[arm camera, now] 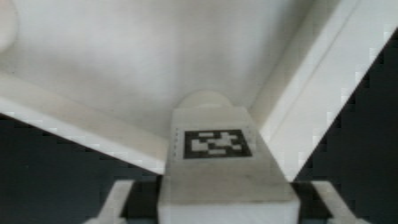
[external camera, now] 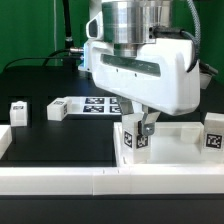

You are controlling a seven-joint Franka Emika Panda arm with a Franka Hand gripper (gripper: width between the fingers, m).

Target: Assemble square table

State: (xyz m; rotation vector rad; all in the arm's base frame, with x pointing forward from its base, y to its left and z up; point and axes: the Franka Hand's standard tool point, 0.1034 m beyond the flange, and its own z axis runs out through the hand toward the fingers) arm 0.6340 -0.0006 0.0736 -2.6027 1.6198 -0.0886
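Gripped leg, seemingly — tabletop cropped.

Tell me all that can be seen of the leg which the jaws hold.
The leg is a small white block, plastic as it looks, with black-and-white square tags on two neighbouring faces. It stands upright, clamped between the jaws on two opposite sides. It is over a corner of the tabletop, close to the raised rim. Whether its lower end touches the tabletop cannot be told.
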